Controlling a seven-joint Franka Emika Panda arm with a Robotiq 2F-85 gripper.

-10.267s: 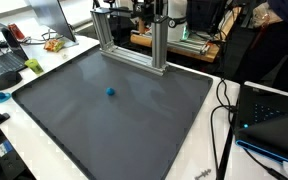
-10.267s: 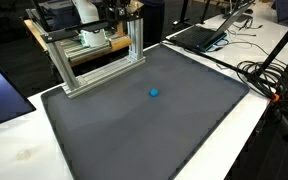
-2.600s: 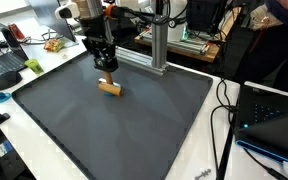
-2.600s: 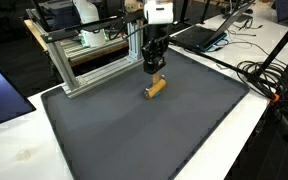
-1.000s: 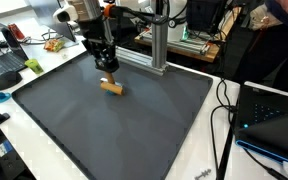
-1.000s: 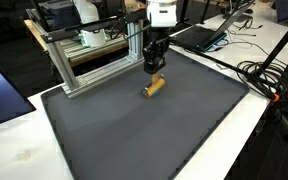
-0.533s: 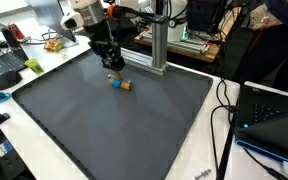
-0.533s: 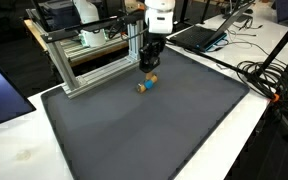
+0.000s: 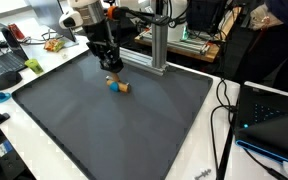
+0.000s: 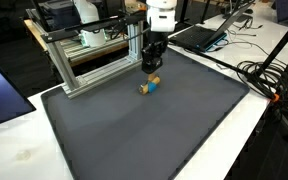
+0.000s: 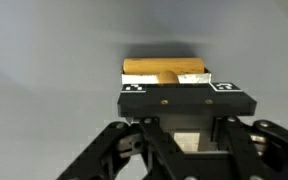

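Note:
My gripper (image 9: 113,74) (image 10: 151,70) hangs low over the far part of the dark grey mat (image 9: 104,135) (image 10: 134,135), shut on the handle of a small wooden cylinder (image 9: 124,87) (image 10: 143,88). The cylinder's lower side reaches down to the mat. A small blue ball (image 9: 113,84) (image 10: 152,83) lies right beside the cylinder, touching or almost touching it. In the wrist view the wooden cylinder (image 11: 164,68) runs crosswise just beyond the black fingertips (image 11: 134,92). The ball is hidden in that view.
An aluminium frame (image 9: 134,45) (image 10: 94,60) stands at the mat's far edge, close behind the gripper. Laptops (image 9: 274,120) (image 10: 204,35) and cables (image 10: 264,75) lie off the mat. White table (image 10: 24,150) surrounds the mat.
Over the last second the gripper has shifted slightly toward the frame and the cylinder has turned. The blue ball, hidden by the cylinder before, now shows beside it.

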